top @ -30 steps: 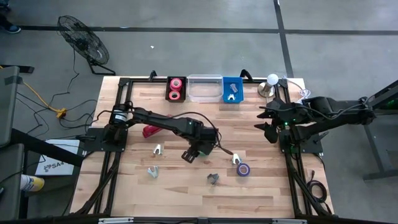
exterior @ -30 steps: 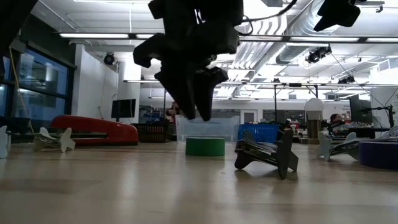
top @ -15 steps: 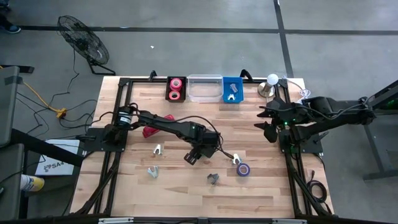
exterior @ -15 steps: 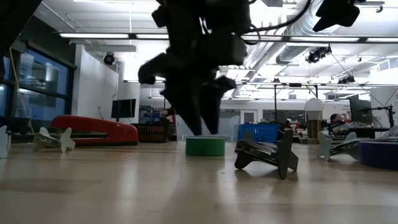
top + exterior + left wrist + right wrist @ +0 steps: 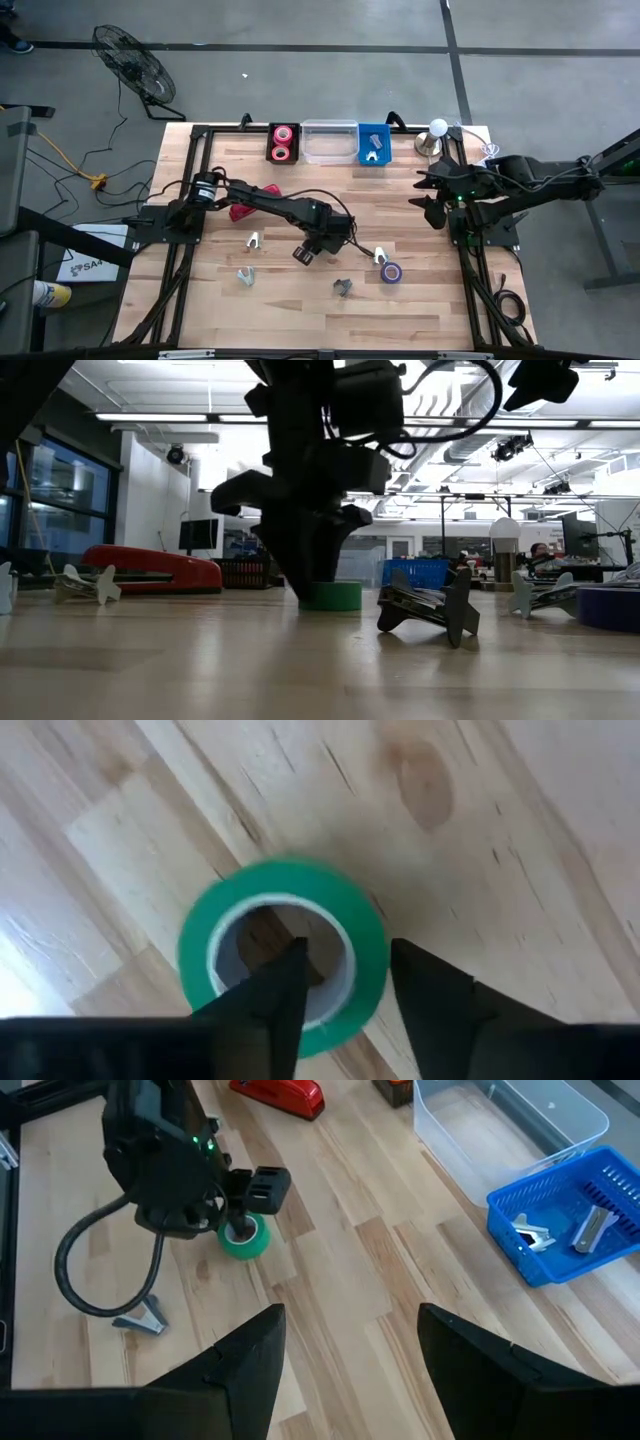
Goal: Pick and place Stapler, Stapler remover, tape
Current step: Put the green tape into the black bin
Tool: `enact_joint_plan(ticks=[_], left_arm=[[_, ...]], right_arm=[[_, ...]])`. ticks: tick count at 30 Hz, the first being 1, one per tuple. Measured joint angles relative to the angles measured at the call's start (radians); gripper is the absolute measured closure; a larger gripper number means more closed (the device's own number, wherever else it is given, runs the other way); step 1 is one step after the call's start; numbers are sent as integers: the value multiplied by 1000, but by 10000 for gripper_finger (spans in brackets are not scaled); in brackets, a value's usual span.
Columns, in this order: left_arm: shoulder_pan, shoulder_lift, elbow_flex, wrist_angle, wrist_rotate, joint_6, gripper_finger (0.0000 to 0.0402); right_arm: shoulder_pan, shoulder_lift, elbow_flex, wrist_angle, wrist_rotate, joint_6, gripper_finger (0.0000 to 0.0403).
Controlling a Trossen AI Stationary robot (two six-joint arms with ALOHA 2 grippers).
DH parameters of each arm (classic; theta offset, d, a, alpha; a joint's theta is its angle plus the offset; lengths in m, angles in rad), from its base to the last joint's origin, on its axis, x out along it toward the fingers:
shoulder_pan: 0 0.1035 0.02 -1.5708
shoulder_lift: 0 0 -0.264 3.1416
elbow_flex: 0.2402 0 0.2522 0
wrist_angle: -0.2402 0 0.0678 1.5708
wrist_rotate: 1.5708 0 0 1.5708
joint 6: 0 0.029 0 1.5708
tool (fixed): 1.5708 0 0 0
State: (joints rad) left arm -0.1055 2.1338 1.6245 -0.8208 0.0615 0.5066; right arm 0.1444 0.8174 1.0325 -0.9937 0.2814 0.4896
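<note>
A green tape roll (image 5: 281,880) lies flat on the wooden table near its middle, also seen in the low view (image 5: 337,596). My left gripper (image 5: 347,948) points down over it, open. One finger stands in the roll's hole and the other outside its wall. In the high view the gripper (image 5: 306,254) hides the roll. The red stapler (image 5: 240,211) lies on the table toward the left. Several grey staple removers (image 5: 255,240) (image 5: 343,287) and a blue tape roll (image 5: 391,272) lie about. My right gripper (image 5: 345,1340) waits open, raised at the right edge. My left gripper comes at the green tape roll from above, its fingers straddling the roll's wall (image 5: 368,955), one inside the hole and one outside. The roll lies flat on the table. Whether either finger touches the wall I cannot tell.
At the far edge stand a black bin with pink tape rolls (image 5: 282,142), a clear bin (image 5: 329,150) and a blue bin (image 5: 373,152) holding metal pieces. A staple remover (image 5: 430,610) lies close to the green roll. A lamp (image 5: 436,132) stands at the far right.
My left gripper has come down toward the green tape roll, until its fingertips reach the roll's level in the low view. The roll and the right arm have kept still.
</note>
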Motion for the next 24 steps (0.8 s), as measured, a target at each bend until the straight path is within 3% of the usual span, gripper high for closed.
enact_joint_plan(ticks=[7,16,24], left_arm=[[0,-1,0,-17,-20,-64,364],[0,-2,1,-38,-26,-189,368],[6,-3,36,-184,-22,-343,368]], right_arm=[[0,0,0,-4,5,0,183],[0,0,0,-5,4,0,183],[0,0,0,-5,4,1,183]])
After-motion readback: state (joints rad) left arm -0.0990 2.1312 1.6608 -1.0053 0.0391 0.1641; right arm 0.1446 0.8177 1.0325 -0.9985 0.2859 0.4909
